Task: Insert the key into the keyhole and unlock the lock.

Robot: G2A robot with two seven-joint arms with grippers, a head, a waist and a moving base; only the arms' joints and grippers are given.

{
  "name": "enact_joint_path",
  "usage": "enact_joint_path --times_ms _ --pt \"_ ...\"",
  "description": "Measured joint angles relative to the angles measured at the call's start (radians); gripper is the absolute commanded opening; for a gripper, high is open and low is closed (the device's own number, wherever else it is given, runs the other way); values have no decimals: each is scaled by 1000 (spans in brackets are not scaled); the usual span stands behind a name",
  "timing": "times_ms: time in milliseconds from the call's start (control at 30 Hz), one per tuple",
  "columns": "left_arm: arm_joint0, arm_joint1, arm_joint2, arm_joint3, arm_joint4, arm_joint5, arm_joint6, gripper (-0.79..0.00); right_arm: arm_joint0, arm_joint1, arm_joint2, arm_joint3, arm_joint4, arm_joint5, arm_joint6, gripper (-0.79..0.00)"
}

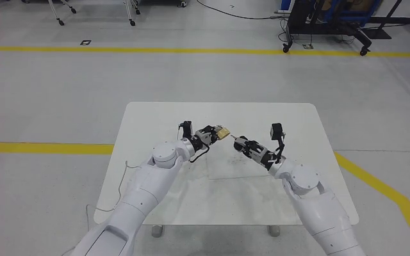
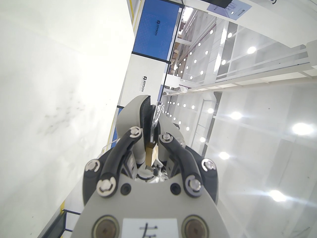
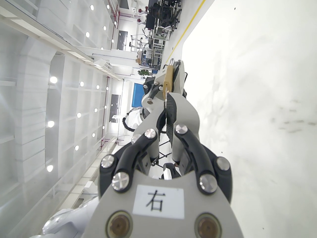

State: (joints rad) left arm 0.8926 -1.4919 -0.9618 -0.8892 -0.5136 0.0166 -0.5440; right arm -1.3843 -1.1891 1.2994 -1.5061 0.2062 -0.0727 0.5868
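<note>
Two grippers meet above the middle of the white table [image 1: 160, 118], with bare, scuffed top open on every side out to its rounded corners. There the left gripper [image 1: 215, 134] pinches the lock [image 1: 222, 132], a flat brass block with a silver shackle [image 3: 171, 61], and the right gripper [image 1: 241, 143] is pressed together on the thin metal key [image 3: 165, 98]. The key's long axis runs toward the top view's upper left, its tip at the lock's base. How deep it sits cannot be told.
</note>
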Motion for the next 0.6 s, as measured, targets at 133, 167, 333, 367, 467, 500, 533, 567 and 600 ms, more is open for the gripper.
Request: enact_joint_path --times_ms 133,167,333,367,467,500,533,567,600 --pt "8 0 2 -22 25 -8 16 -785 -21 4 9 -41 -11 21 3 -785" --pt "13 0 1 -28 28 -10 16 -785 -29 5 11 -52 -16 28 -2 -785" --pt "29 3 1 -54 59 -24 23 -785 -50 6 7 -85 -30 61 -20 -785" --pt "34 3 1 -60 66 -26 24 -785 -55 6 7 -91 -25 64 -19 -785" --pt "46 4 2 -78 76 -32 20 -785 -66 7 11 -106 -12 64 -10 -785" --pt "49 4 1 -83 76 -34 16 -785 -69 8 13 -110 -14 65 -11 -785" --pt "53 4 1 -87 76 -34 12 -785 -72 8 14 -113 -18 68 -14 -785" --pt "55 5 0 -91 79 -34 10 -785 -74 9 15 -117 -22 74 -19 -785" --pt "57 5 0 -93 83 -33 9 -785 -76 9 16 -119 -23 78 -23 -785"
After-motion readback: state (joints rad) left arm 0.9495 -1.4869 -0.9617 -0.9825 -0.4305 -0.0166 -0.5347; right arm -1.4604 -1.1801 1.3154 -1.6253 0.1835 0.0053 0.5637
